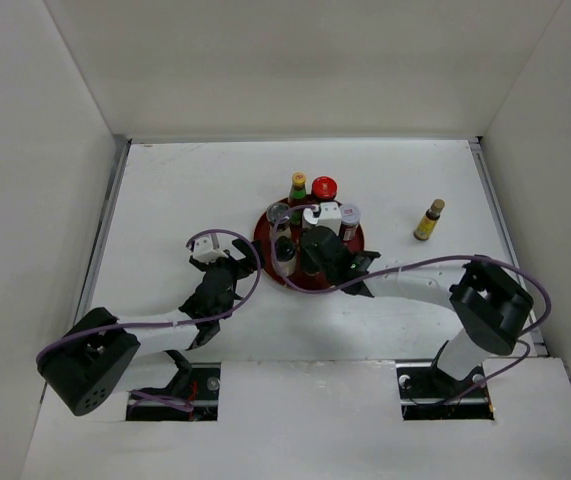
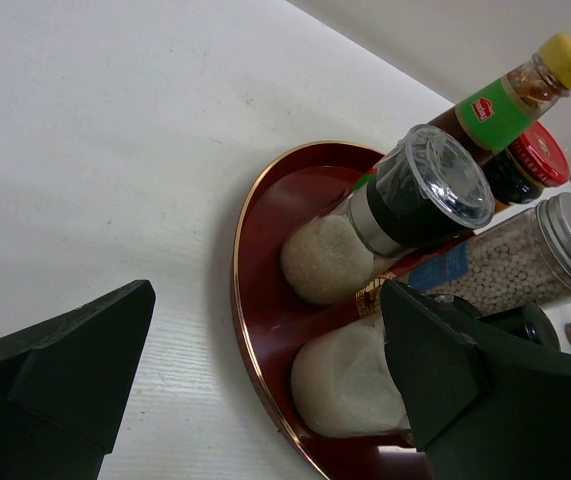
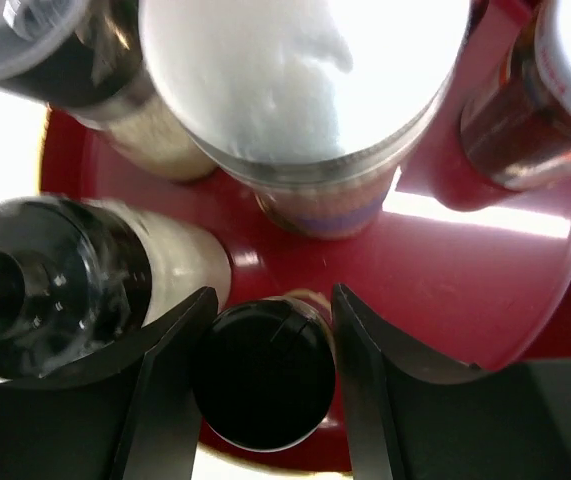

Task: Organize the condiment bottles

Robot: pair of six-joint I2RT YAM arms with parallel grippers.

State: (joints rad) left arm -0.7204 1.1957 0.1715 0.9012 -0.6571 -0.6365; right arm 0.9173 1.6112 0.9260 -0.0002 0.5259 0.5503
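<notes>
A round red tray (image 1: 357, 248) holds several condiment bottles: a yellow-capped bottle (image 1: 298, 185), a red-lidded dark jar (image 1: 324, 187), a white shaker (image 1: 328, 214), a silver-lidded jar (image 1: 350, 214) and two clear-capped grinders (image 1: 278, 213) (image 1: 284, 250). My right gripper (image 1: 313, 258) reaches over the tray. In the right wrist view it (image 3: 273, 295) is shut on a black-lidded jar (image 3: 265, 375) standing near the tray's front rim. My left gripper (image 1: 245, 262) is open and empty at the tray's left rim (image 2: 237, 300), beside a grinder (image 2: 350, 380).
One slim yellow-capped bottle (image 1: 428, 220) stands alone on the white table, right of the tray. White walls enclose the table on three sides. In the left wrist view the other grinder (image 2: 405, 195) and the silver-lidded jar (image 2: 525, 255) crowd the tray.
</notes>
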